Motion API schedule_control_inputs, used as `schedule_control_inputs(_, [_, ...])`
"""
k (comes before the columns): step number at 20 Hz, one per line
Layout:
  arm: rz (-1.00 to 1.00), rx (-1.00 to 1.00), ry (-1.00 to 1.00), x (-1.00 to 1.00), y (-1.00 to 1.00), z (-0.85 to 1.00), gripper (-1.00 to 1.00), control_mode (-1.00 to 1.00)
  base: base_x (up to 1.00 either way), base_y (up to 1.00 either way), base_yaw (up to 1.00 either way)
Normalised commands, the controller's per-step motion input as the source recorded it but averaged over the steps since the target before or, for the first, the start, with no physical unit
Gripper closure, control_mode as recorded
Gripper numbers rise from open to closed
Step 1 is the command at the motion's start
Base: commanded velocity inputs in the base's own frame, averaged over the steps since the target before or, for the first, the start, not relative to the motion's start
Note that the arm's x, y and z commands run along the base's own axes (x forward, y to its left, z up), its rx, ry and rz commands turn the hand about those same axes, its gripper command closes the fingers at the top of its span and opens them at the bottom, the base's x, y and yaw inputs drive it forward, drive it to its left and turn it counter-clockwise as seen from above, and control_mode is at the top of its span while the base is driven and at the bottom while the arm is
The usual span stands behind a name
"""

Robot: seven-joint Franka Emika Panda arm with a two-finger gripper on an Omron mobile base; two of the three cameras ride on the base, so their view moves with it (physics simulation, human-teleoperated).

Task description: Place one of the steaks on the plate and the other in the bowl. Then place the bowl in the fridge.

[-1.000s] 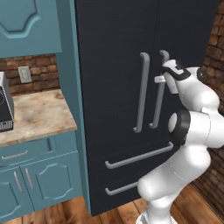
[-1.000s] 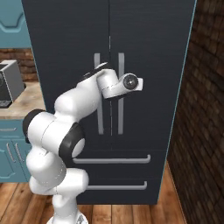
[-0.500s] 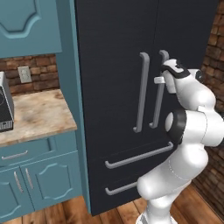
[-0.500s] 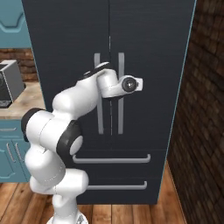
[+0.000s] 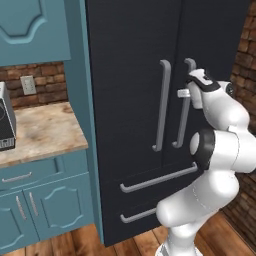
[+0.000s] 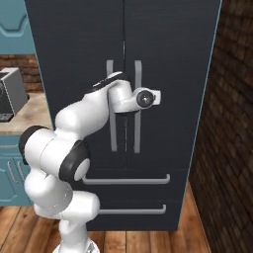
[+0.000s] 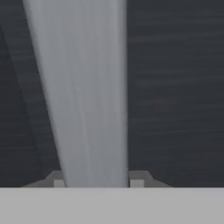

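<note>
The tall black fridge [image 5: 130, 60] stands with its right door slightly ajar in the left base view, and the right base view shows the fridge [image 6: 173, 59] too. My gripper [image 5: 184, 93] is at the upper part of the right door's grey bar handle [image 5: 181, 125]. In the hand view that handle [image 7: 83, 87] runs upright between the fingertips [image 7: 57, 180], and the gripper [image 7: 97, 181] is shut on it, both tips against its sides. From the right base view my hand covers the upper part of this handle [image 6: 138, 133]. The steaks, the plate and the bowl are out of view.
The left door's handle [image 5: 161, 105] hangs close beside the gripped one. Two drawer bars [image 5: 160, 177] run below. A stone counter [image 5: 40, 132] with a grey appliance [image 5: 5, 125] and teal cabinets [image 5: 45, 200] lie left. A brick wall [image 6: 232, 123] stands right of the fridge.
The fingers have closed in from wide open onto the right door handle. The arm and the fridge doors have hardly moved.
</note>
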Motion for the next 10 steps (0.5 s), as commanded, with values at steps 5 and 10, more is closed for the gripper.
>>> schedule_control_inputs(5, [0.0,0.0,0.01,-0.65,-0.51,0.0,1.0,-1.0,0.0,0.0,0.0])
schedule_control_inputs(10, [0.02,0.0,0.04,-0.44,-0.61,0.0,1.0,-1.0,0.0,0.0,0.0])
